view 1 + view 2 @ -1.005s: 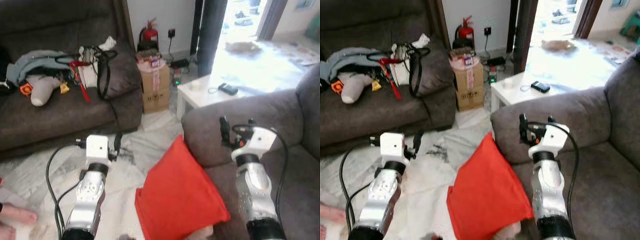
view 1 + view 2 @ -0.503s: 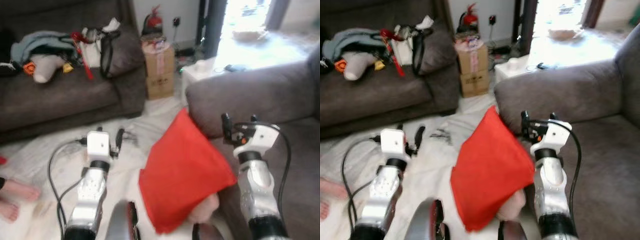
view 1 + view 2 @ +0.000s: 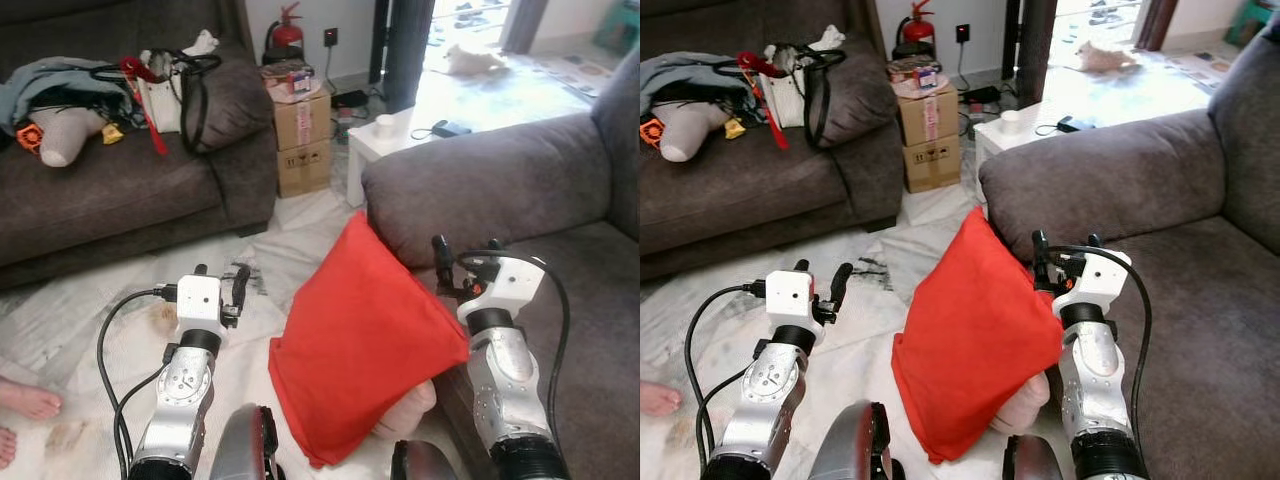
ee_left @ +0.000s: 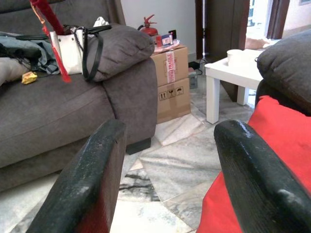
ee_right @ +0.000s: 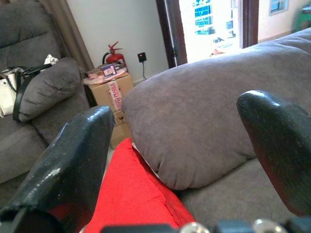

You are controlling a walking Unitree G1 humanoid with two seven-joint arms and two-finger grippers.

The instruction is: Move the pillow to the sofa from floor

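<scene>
A: Leaning against the front of the grey sofa (image 3: 500, 180), the red pillow (image 3: 360, 340) stands tilted on one corner. Its upper corner touches the sofa's armrest and its lower part sits on the pale marble floor (image 3: 100, 320), in front of the sofa's seat edge.

B: And the two tools?

A: The left tool (image 3: 218, 285) hangs over the floor to the pillow's left, apart from it. In the left wrist view its two black fingers (image 4: 92, 184) are spread wide with nothing between them; the pillow's red edge shows beside one finger. The right tool (image 3: 1064, 256) sits just beside the pillow's upper right edge, at the sofa's front. Its fingers (image 5: 68, 155) are also spread wide and grip nothing; whether one finger touches the fabric cannot be told.

B: What else is around?

A: A second dark sofa (image 3: 110, 200) along the far side carries clothes and a white bag (image 3: 165, 95). Beside its armrest stands a cardboard box (image 3: 303, 135), with a red fire extinguisher (image 3: 287, 30) behind. A white surface (image 3: 400, 140) stands next to the grey sofa's armrest with a cup (image 3: 385, 124) on its near corner. A person's bare foot (image 3: 25, 400) rests on the floor at the far left.
</scene>
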